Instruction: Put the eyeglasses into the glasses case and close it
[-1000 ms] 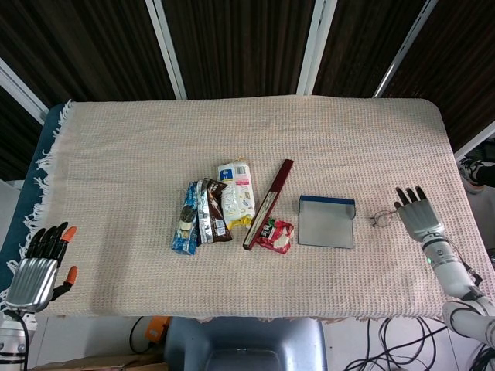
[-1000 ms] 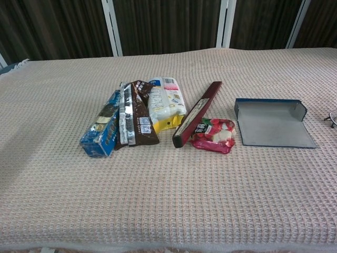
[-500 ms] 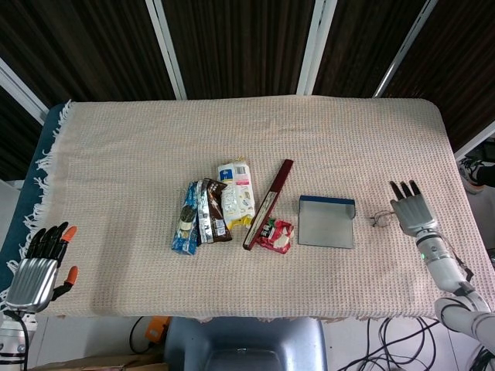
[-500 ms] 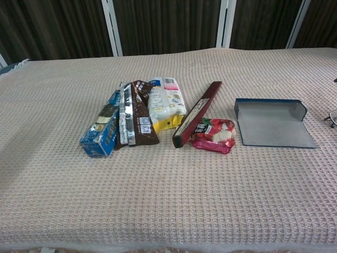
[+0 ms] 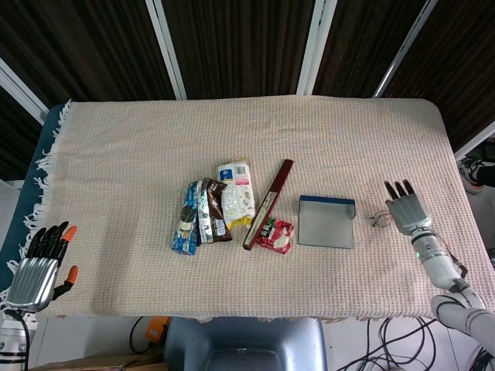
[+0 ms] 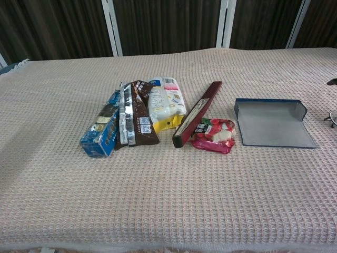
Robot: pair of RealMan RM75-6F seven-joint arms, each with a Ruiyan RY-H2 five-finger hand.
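Observation:
The glasses case lies opened flat on the cloth right of centre, grey inside with a dark blue rim; the chest view shows the glasses case with its raised back wall. The thin-framed eyeglasses lie on the cloth just right of the case, cut off at the frame edge in the chest view. My right hand hovers right beside the eyeglasses, fingers straight and apart, holding nothing. My left hand hangs off the table's front left corner, empty, fingers apart.
Snack packets cluster mid-table: a blue box, brown wrappers, a white and yellow pack, a long maroon box and a red packet. The right table edge runs close to my right hand.
My right hand has slid a little to the left and away from me, closing on the eyeglasses. The left hand, case and glasses have not moved.

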